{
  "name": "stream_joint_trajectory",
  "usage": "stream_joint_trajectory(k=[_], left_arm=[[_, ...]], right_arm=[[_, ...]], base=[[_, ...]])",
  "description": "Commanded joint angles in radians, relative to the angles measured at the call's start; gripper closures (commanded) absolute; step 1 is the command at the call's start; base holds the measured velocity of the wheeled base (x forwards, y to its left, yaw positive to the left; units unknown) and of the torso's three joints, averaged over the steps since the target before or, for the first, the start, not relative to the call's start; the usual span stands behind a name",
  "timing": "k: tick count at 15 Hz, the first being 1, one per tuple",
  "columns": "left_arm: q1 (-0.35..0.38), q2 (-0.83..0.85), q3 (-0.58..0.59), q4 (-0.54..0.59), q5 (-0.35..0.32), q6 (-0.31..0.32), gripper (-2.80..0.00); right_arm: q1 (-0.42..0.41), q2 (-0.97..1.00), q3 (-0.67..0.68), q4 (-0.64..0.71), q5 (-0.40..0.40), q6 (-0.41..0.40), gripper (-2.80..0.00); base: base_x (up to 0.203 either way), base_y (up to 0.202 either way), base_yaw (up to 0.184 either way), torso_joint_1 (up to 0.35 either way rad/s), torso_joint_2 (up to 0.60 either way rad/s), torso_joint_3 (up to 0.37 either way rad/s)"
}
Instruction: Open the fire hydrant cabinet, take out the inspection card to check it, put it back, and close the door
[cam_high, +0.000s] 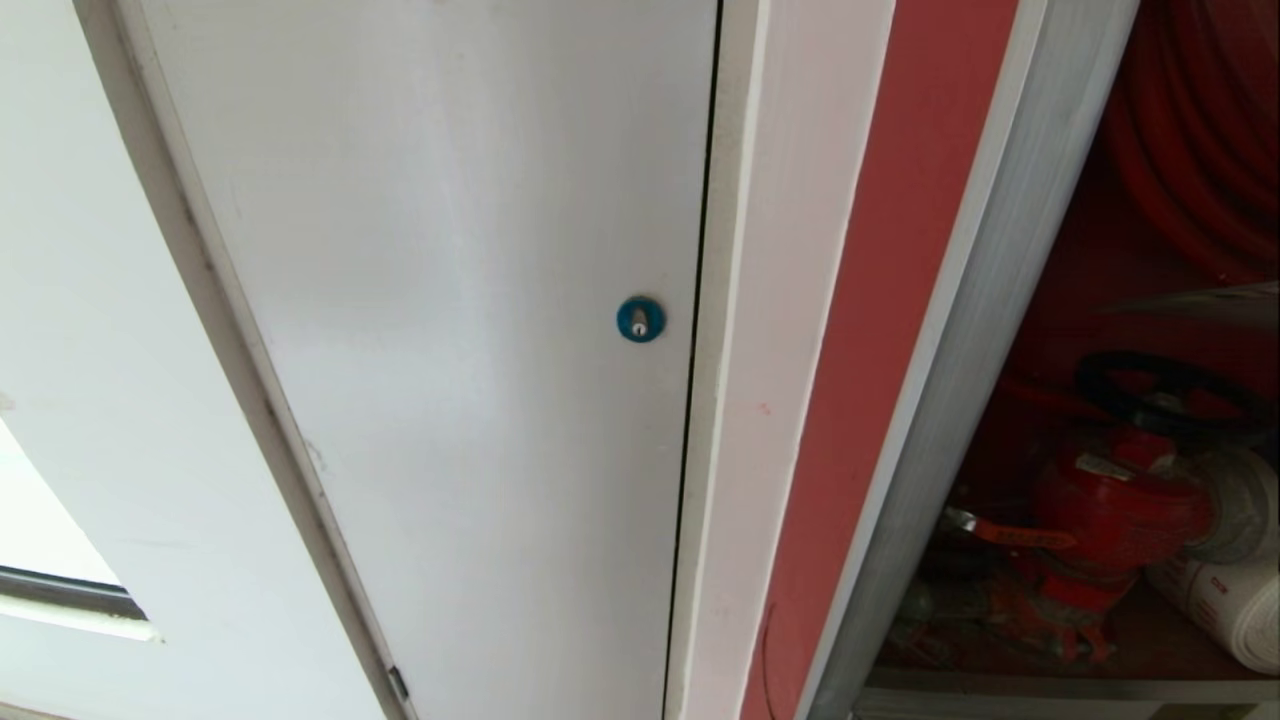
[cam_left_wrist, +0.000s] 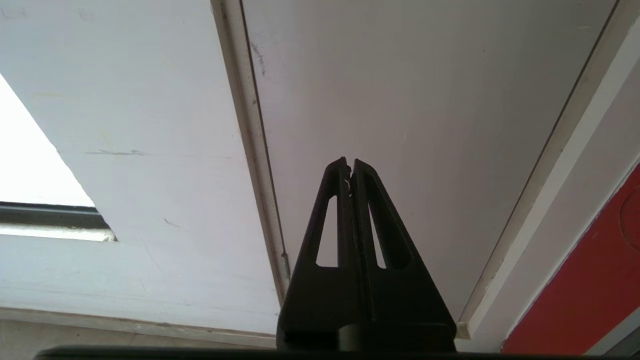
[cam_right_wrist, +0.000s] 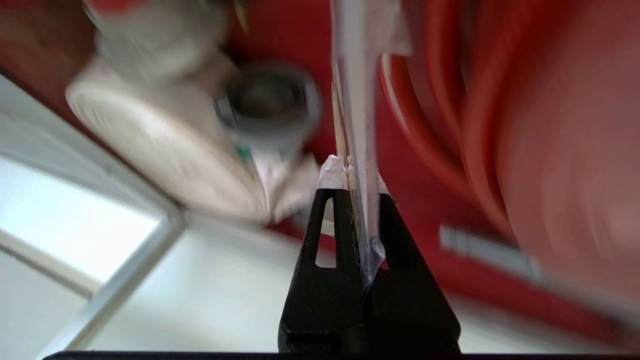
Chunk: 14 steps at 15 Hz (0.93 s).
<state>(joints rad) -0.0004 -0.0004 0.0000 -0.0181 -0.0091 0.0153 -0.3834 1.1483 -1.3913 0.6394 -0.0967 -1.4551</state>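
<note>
Between the pressed-together fingers of the right tool (cam_right_wrist: 354, 176), the inspection card (cam_right_wrist: 356, 100) is being pinched edge-on, in front of the fire hydrant cabinet (cam_right_wrist: 450, 125) interior. The card is being handled; returning it likely comes next. The left tool (cam_left_wrist: 350, 165) is resting pressed together, empty.

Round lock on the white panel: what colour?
Blue, with a silver keyhole; the round lock on the white panel shows best in the head view.

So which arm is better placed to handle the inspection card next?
Right. The right gripper is already shut on the inspection card inside the fire hydrant cabinet; the left gripper is shut, empty, facing the white panel.
</note>
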Motion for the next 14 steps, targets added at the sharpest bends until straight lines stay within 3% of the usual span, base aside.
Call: stream_joint_trajectory(k=[1,5,10,14], left_arm=[[0.000,-0.001,0.006,0.000,0.000,0.000,0.00],[0.000,-0.001,0.006,0.000,0.000,0.000,0.00],[-0.001,-0.001,0.006,0.000,0.000,0.000,0.00],[-0.001,-0.001,0.006,0.000,0.000,0.000,0.00]], right_arm=[[-0.053,0.057,0.002,0.001,0.061,-0.019,0.00],[-0.167,0.126,-0.020,-0.004,0.220,-0.151,0.00],[-0.223,0.207,-0.079,-0.006,0.286,-0.296,0.00],[-0.232,0.220,-0.085,-0.004,0.333,-0.309,0.00]], base=[[0.000,0.000,0.000,0.000,0.00,0.000],[0.000,0.000,0.000,0.000,0.00,0.000],[0.000,0.000,0.000,0.000,0.00,0.000],[0.000,0.000,0.000,0.000,0.00,0.000]])
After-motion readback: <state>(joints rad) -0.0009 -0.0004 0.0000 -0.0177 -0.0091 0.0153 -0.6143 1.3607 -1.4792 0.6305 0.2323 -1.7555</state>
